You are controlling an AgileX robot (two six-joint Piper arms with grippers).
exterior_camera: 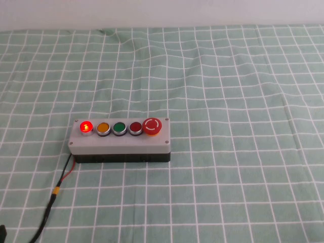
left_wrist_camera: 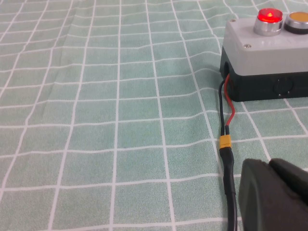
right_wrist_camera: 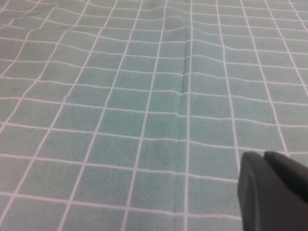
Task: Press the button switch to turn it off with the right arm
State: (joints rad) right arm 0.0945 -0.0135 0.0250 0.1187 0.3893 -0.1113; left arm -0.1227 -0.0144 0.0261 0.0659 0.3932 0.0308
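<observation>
The button switch (exterior_camera: pixel 120 140) is a grey box on a black base, left of the table's centre. Its row of buttons runs from a lit red button (exterior_camera: pixel 86 126) through orange (exterior_camera: pixel 103 128), green (exterior_camera: pixel 119 128) and dark red (exterior_camera: pixel 135 127) to a red mushroom button (exterior_camera: pixel 152 126). Its black cable (exterior_camera: pixel 53 195) runs to the near left edge. Only the tip of my left gripper shows in the high view. My left gripper (left_wrist_camera: pixel 269 166) is shut and empty beside the cable (left_wrist_camera: pixel 230 178), near the box's end (left_wrist_camera: pixel 260 53). My right gripper (right_wrist_camera: pixel 263 156) is shut and empty over bare cloth; the box is out of its view.
A green cloth with a white grid (exterior_camera: pixel 233 101) covers the whole table, with some wrinkles at the back. A pale wall (exterior_camera: pixel 162 12) runs along the far edge. The cable has a yellow connector (left_wrist_camera: pixel 224 143) with red and black wires.
</observation>
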